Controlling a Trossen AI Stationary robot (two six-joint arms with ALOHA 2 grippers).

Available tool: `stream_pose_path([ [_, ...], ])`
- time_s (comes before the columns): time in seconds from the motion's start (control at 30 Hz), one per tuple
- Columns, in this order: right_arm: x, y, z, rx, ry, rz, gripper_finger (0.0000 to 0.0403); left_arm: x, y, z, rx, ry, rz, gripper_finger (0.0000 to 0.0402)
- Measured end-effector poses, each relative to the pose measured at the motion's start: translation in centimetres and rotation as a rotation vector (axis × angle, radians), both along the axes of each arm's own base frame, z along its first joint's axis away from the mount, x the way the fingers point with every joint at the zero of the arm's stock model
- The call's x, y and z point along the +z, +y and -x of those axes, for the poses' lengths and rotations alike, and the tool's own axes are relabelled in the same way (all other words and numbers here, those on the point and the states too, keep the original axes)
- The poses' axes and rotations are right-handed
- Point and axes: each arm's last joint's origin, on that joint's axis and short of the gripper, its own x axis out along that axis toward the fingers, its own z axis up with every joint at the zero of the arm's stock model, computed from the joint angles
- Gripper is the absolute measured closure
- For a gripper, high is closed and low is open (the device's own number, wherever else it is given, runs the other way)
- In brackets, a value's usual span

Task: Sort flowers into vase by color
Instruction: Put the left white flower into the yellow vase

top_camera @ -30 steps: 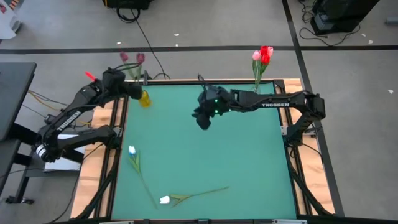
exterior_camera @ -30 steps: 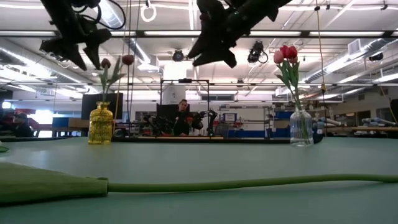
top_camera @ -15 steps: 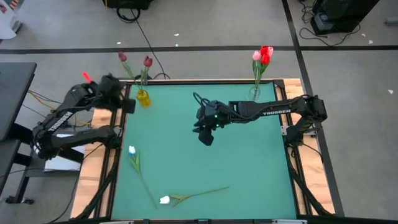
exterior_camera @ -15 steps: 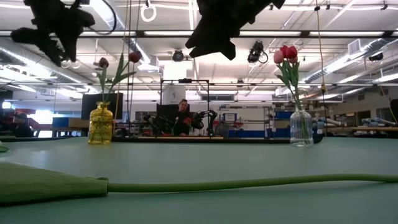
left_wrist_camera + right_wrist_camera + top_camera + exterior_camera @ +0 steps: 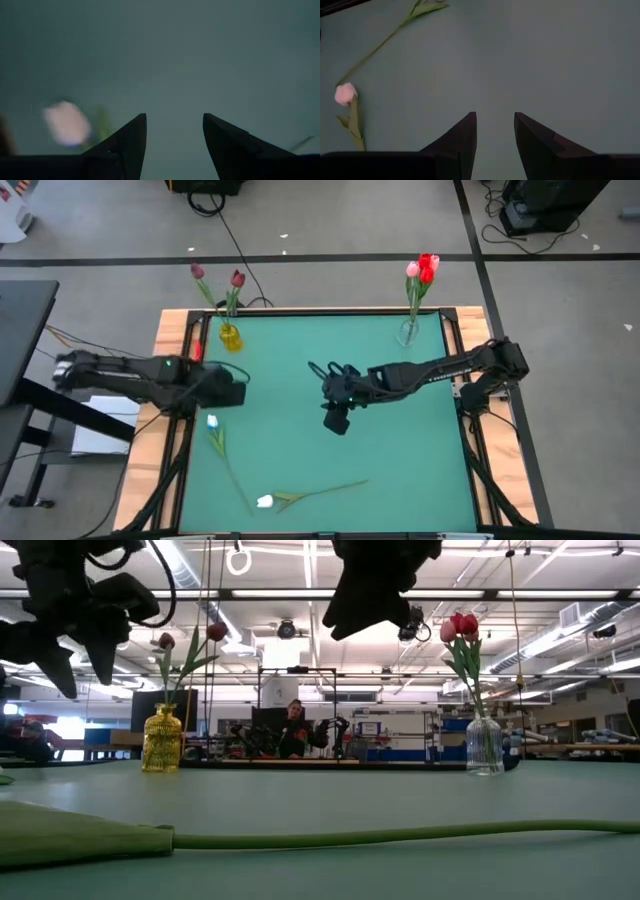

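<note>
Two white tulips lie flat on the green table: one [image 5: 213,423] near the left edge, one [image 5: 265,501] by the near edge with its stem [image 5: 325,489] running right. A yellow vase [image 5: 231,337] at the far left holds two dark red tulips [image 5: 237,279]. A clear vase [image 5: 408,332] at the far right holds pink and red tulips [image 5: 425,268]. My left gripper [image 5: 236,393] hovers open above the table, just beyond the left white tulip [image 5: 66,122]. My right gripper [image 5: 337,421] hovers open over the table's middle; its wrist view shows a white tulip [image 5: 345,93].
Wooden rails [image 5: 166,360] frame the table. Bare green cloth [image 5: 400,440] lies between the right gripper and the right edge. In the low view a person [image 5: 293,725] sits far behind the table, and a tulip stem [image 5: 400,834] crosses the foreground.
My left gripper has swung from the yellow vase toward the near edge and down, ending above the left white tulip. The two dark red tulips now stand free in the yellow vase. My right gripper has drifted toward the near edge and lowered a little.
</note>
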Motion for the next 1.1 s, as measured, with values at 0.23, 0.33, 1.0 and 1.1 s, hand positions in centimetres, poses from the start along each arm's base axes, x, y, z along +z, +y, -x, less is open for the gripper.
stream_pose_path([
  [0.23,0.1,0.7,0.0,0.016,-0.009,0.009,0.0263,-2.1,-3.8,-2.4,0.007,0.027,0.022,0.0203],
  [0.33,0.0,0.7,0.0,0.026,-0.007,0.002,0.0263,-3.2,-5.5,-3.2,-0.012,0.058,0.027,0.0203],
  [1.0,-0.1,0.8,0.2,0.071,0.025,-0.004,0.0263,-4.9,-10.2,-3.9,-0.008,0.171,0.018,0.0203],
  [1.1,-0.2,0.8,0.2,0.079,0.029,0.004,0.0263,-4.8,-10.7,-3.6,-0.052,0.23,0.122,0.0203],
])
